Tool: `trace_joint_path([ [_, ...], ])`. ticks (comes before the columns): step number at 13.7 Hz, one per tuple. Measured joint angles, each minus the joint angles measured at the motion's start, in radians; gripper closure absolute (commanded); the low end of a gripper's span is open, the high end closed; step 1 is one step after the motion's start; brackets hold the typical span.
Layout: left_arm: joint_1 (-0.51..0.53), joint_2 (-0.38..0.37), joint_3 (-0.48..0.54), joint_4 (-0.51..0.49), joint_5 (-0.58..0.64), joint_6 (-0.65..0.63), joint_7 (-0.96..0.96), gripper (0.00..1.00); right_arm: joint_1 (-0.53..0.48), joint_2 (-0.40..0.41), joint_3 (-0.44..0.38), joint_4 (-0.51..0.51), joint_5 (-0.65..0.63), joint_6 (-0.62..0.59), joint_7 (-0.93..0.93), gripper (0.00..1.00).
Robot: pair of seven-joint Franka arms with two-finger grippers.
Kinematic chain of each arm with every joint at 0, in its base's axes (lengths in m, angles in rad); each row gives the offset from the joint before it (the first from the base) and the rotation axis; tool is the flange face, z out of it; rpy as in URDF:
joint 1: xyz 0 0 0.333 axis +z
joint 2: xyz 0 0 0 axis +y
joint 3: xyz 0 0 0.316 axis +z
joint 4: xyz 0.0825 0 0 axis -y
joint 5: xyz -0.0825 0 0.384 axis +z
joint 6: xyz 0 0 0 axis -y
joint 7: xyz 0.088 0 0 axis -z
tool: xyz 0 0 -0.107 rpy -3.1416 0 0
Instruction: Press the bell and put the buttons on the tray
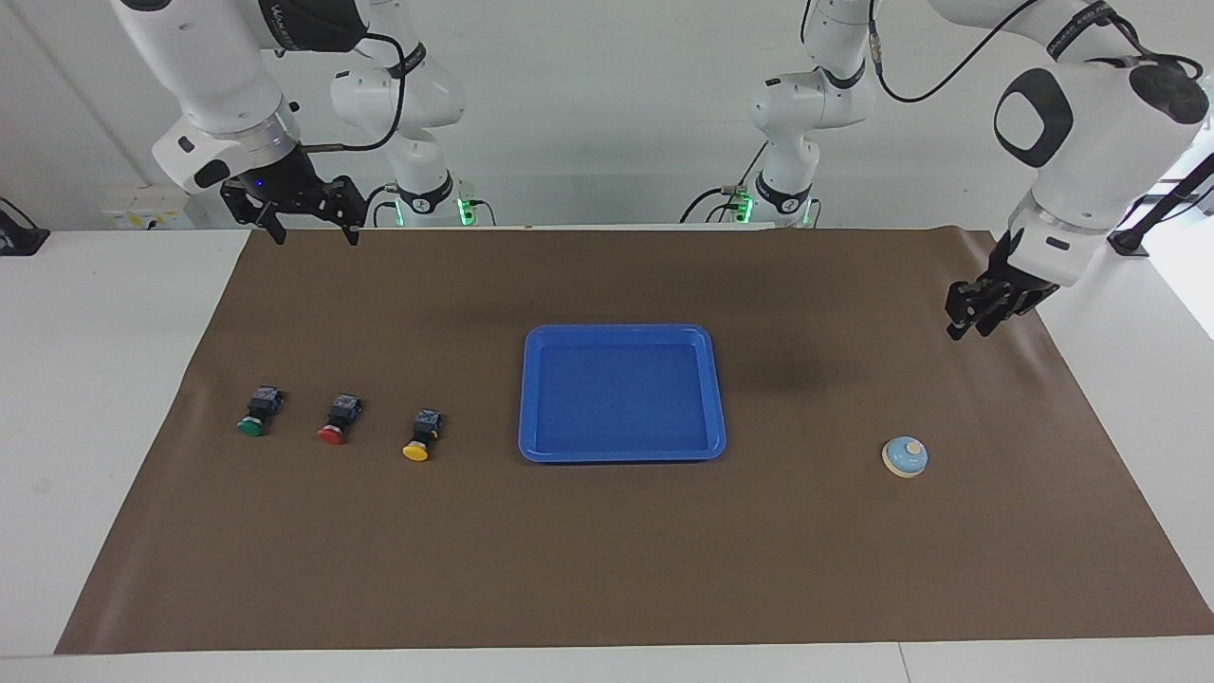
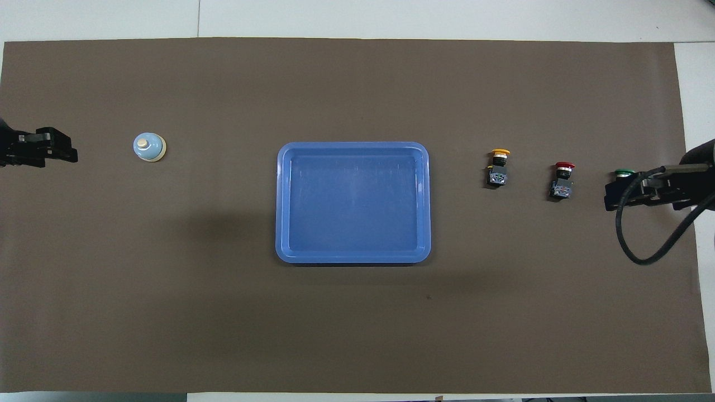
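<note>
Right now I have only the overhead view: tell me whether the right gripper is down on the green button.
Observer: No. The right gripper hangs high above the mat, and the green button lies free, untouched.
Operator: Report its fingers.
Observer: They stand apart, open and empty.
Operator: Now give me the left gripper's height by the bell.
Observer: The left gripper is up in the air, clear of the bell, which sits alone on the mat.
</note>
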Motion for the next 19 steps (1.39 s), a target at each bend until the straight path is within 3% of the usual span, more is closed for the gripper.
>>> trace_joint_path([
  [3, 0.003, -0.049, 0.000, -0.013, 0.000, -0.042, 0.000, 0.00, 0.000, 0.000, 0.000, 0.000, 0.000, 0.000, 0.000, 0.00],
  [11, 0.003, -0.030, -0.003, 0.064, 0.000, -0.172, -0.001, 0.00, 0.000, 0.000, 0.000, 0.000, 0.000, 0.000, 0.000, 0.00],
  [19, 0.003, -0.021, -0.014, 0.077, 0.000, -0.216, 0.015, 0.00, -0.001, 0.000, -0.001, 0.000, 0.000, 0.000, 0.000, 0.00],
])
